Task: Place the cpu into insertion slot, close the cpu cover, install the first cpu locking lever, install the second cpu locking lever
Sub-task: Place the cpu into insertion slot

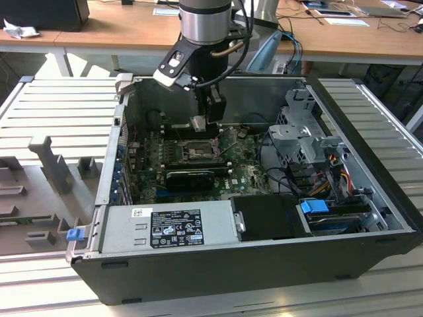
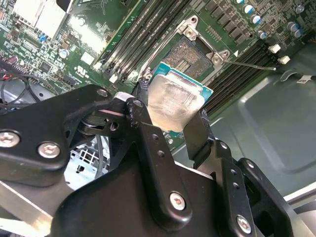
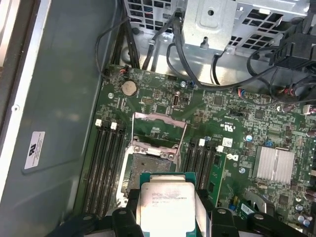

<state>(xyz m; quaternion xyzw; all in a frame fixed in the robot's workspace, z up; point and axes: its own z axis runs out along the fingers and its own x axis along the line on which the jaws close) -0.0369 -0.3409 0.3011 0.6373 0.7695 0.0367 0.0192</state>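
The jaws of the gripper are clenched on the cpu, gripping it by two opposite edges with its silvery face toward the arm. The chip hangs in the air above the board, clear of it and not seated.

Just beneath and slightly ahead of the chip lies the slot, bare, with its dark contact field showing inside the metal rim. The cover stands swung up at the slot's edge on the side toward the coin battery. In the second wrist view a thin lever sticks out from a corner of the slot, across the memory slots that flank the socket on two sides.

Farther along the board sits a finned heat sink. The board lies on the floor of the open case; a grey power supply fills the case's near edge in the exterior view, and a drive cage stands at the exterior view's right with cables beside it. The case rests on a ribbed grey tabletop.
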